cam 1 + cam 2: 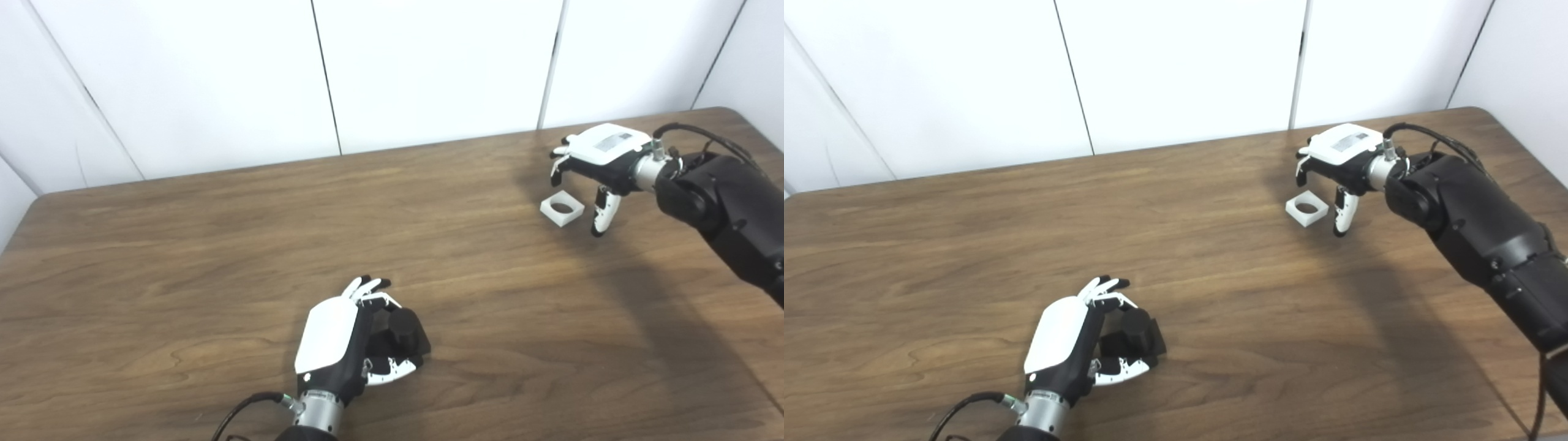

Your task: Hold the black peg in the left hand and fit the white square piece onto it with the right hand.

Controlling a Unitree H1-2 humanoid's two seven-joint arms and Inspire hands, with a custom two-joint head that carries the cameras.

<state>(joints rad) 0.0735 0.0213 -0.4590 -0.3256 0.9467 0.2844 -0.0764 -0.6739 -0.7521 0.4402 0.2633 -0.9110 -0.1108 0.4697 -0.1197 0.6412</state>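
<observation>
Wooden counter [184, 245]: near, left hand [343, 343] grips the peg [407, 334]; far right, right hand [597, 162] spread empty over the square [562, 208].

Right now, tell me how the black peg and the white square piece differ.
The black peg is dark and solid with a round top; the white square piece is pale, flat and has a round hole through it. The black peg sits near the table's front edge, within the left robot hand; the white square piece lies flat at the far right, free beneath the open right robot hand. Both rest on the same wooden table.
</observation>
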